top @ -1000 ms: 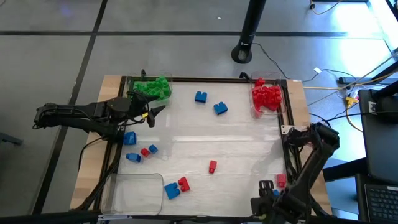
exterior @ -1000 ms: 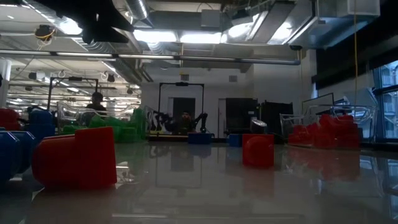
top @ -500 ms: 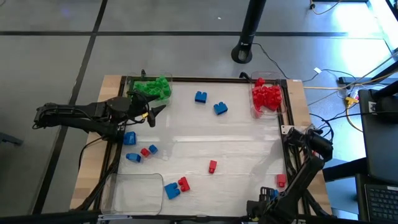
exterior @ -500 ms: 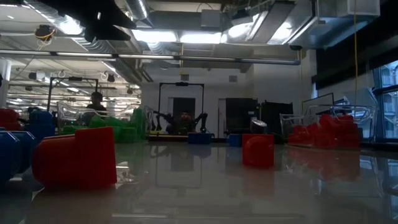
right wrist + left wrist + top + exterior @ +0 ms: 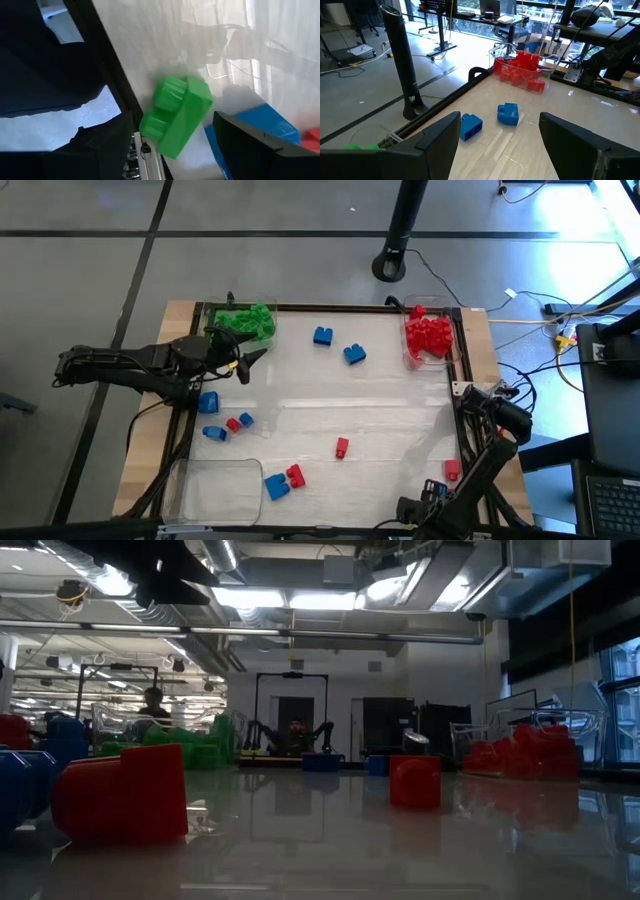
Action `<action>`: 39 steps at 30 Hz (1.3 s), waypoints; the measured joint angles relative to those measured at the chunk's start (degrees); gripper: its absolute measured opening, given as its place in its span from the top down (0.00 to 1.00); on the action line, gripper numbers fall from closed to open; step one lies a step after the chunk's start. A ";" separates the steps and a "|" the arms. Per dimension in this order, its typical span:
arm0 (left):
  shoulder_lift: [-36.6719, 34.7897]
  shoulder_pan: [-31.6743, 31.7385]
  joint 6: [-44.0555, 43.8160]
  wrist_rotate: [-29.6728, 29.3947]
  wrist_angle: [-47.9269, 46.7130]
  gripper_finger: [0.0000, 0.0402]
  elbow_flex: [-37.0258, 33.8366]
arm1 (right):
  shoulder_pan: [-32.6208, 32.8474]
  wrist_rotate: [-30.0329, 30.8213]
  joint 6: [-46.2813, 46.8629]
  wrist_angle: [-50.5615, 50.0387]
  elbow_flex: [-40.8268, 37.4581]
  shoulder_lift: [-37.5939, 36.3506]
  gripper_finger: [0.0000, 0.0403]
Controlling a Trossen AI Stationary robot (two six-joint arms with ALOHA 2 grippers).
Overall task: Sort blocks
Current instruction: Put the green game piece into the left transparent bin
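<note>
The blocks lie scattered on the white table. A green block (image 5: 176, 116) lies on the table near the right corner, between the fingers of my open right gripper (image 5: 172, 137), which points down over it (image 5: 424, 502). A blue block (image 5: 260, 125) lies just beside it. Blue blocks (image 5: 322, 336) (image 5: 354, 355) lie far middle, and a red block (image 5: 342, 446) sits mid-table. Blue and red blocks (image 5: 208, 402) (image 5: 233, 424) lie at the left. My left gripper (image 5: 246, 361) hangs open above the table's left side, holding nothing (image 5: 500, 145).
A clear tray of green blocks (image 5: 245, 320) stands at the far left, and a tray of red blocks (image 5: 430, 335) at the far right. An empty clear tray (image 5: 215, 488) sits at the near left, with a blue and a red block (image 5: 283, 480) beside it. A red block (image 5: 452, 470) lies by the right edge.
My right gripper has come down toward the table at the near right corner and has rolled about its own axis; its fingers stand equally wide apart. The left arm has kept still.
</note>
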 joint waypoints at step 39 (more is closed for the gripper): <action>0.00 0.00 -0.95 0.02 -0.52 0.35 0.00 | -1.63 1.78 -12.57 8.12 -8.09 0.30 0.58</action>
